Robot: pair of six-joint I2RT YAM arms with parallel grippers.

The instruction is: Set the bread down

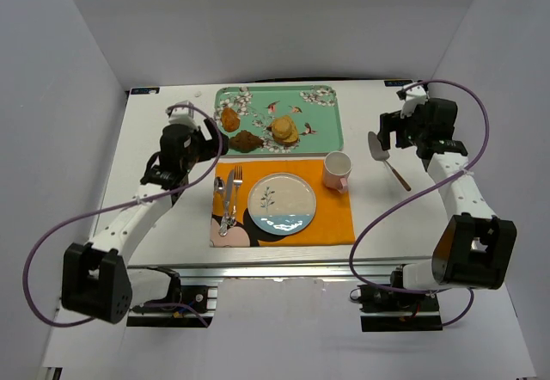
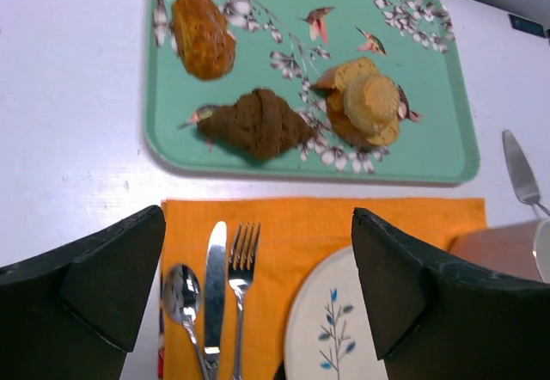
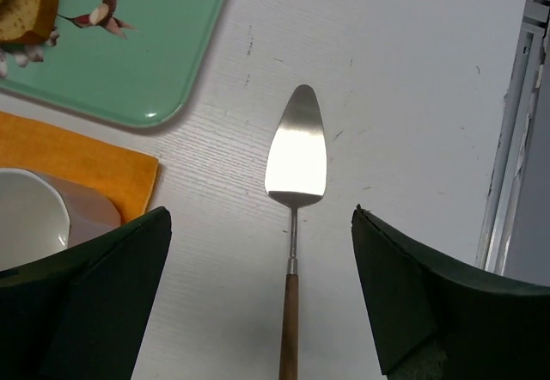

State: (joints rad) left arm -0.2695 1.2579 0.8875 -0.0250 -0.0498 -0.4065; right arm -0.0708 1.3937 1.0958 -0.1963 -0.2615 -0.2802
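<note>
Nearest the arms, the plate (image 1: 282,204) is sitting bare on the orange mat (image 1: 335,217) w/ cutlery (image 1: 228,199) beside it, prob. waiting as the bread's landing spot. Just beyond, the left tool (image 2: 258,225) is hanging spread wide & empty over the mat's far edge, facing the bread (image 2: 258,122). The bread is lying on the near-left part of the green tray (image 2: 430,161), ahead of the fingers & apart from them, btw. the orange-brown pastry (image 2: 203,21) & the stacked bun (image 2: 365,101). Off right, the right tool (image 3: 259,217) is gaping too, holding nothing & hovering over the cake server (image 3: 296,156) on the tabletop (image 3: 412,70), maybe lining up to take it.
</note>
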